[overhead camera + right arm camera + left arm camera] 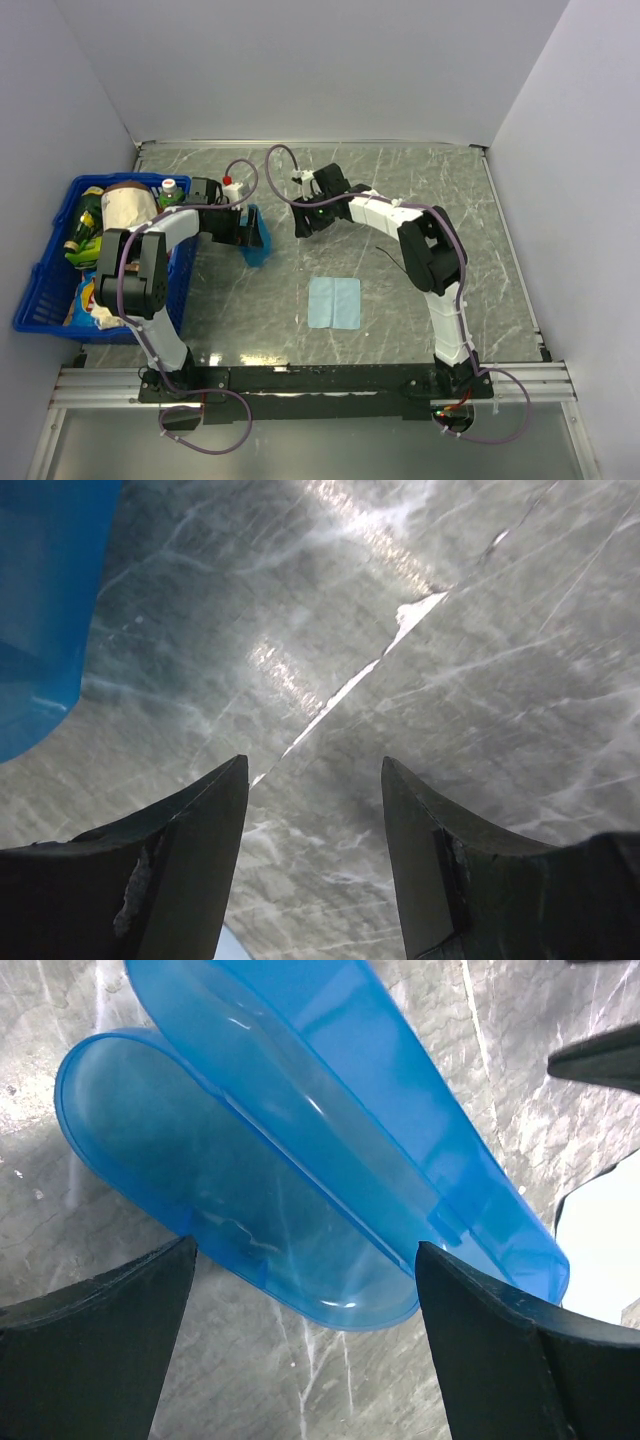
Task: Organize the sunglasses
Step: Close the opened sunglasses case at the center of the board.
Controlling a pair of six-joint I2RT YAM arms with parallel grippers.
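The blue translucent case stands open on the table by the basket; in the left wrist view both its shells show empty. My left gripper is open, its fingers either side of the case's near end without touching it. My right gripper is open and empty just right of the case, above bare table; the case edge is at that view's left. A thin black wire beside the right arm's elbow may be part of the sunglasses; the rest is hidden.
A light-blue square cloth lies flat in front of the case. A blue basket with bottles and packets stands at the left edge, against the left arm. Grey walls enclose the table at the back and sides.
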